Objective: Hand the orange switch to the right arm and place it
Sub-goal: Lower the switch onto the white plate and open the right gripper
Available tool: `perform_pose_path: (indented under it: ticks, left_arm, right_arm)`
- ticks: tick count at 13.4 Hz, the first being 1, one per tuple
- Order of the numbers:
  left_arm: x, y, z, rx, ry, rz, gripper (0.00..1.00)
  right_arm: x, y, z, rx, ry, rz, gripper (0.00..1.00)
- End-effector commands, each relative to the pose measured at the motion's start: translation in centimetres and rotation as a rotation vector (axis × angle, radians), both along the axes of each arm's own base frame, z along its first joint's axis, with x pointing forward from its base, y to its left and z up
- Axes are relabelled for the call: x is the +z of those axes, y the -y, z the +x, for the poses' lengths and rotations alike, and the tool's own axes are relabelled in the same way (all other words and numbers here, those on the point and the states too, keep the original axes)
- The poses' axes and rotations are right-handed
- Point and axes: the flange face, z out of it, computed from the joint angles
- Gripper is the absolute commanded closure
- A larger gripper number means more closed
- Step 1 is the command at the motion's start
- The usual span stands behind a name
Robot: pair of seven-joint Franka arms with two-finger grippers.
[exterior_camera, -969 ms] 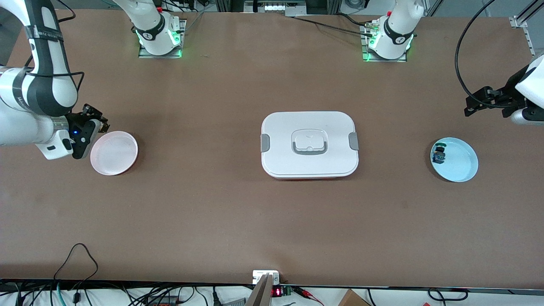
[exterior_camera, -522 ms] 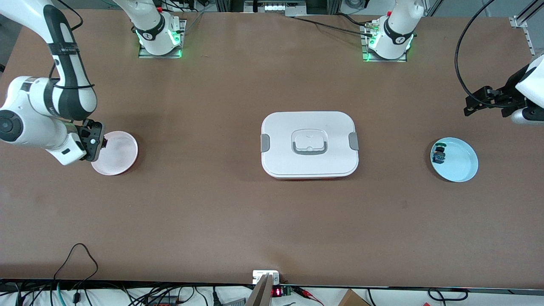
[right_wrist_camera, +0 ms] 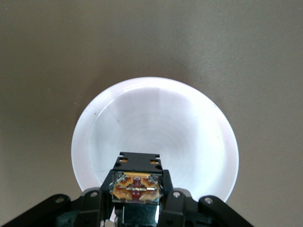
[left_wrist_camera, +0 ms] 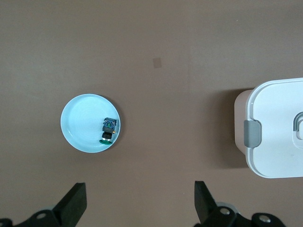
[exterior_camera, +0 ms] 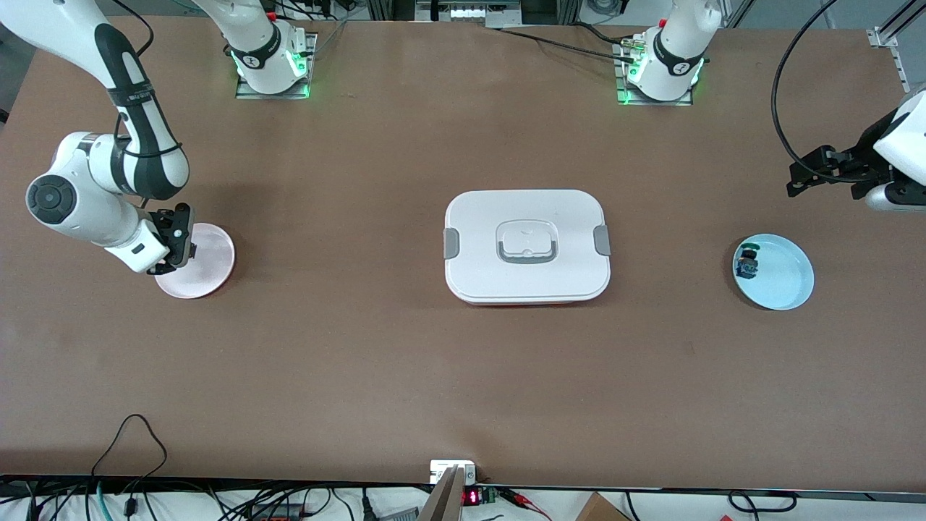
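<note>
right gripper (exterior_camera: 182, 242): clenched on the orange switch (right_wrist_camera: 136, 185), poised over the edge of the pink plate (exterior_camera: 210, 264) at the right arm's end of the tabletop (exterior_camera: 362, 362).
orange switch: pinched between the right gripper's fingers, black body with an orange-tan block showing in the right wrist view, up in the air above the plate's rim, not resting on it.
pink plate: round and shallow, flat on the tabletop, nothing lying in it.
left gripper (left_wrist_camera: 137, 203): released, fingers spread wide, nothing between them; waiting in the air above the left arm's end of the tabletop, well apart from the blue plate (exterior_camera: 785, 278).
blue plate: round, pale blue, on the tabletop toward the left arm's end.
green and blue switch (exterior_camera: 747, 264): small, lying inside the blue plate near the rim on the side toward the white container (exterior_camera: 527, 246).
white container: rectangular, rounded corners, grey clips at both short ends, recessed handle in the lid, lid on; in the middle of the tabletop between the two plates, well apart from both.
</note>
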Motion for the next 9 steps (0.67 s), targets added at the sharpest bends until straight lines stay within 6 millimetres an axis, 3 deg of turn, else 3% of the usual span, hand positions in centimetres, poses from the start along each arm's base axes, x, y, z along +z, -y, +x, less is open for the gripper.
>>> perform_pose_path:
  ticks: [1, 4, 9]
  left_arm:
    - [0.7, -0.5, 0.2, 0.019, -0.004, -0.001, 0.0]
    - [0.9, -1.3, 0.3, 0.027, 0.003, -0.01, 0.0]
    - [0.6, -0.4, 0.4, 0.009, -0.002, 0.002, 0.0]
  right_arm:
    - [-0.9, 0.4, -0.6, 0.025, 0.028, 0.004, 0.98]
    - [-2.1, 0.3, -0.8, 0.028, 0.042, 0.006, 0.98]
    - [-3.4, 0.0, -1.3, 0.045, 0.1, 0.006, 0.98]
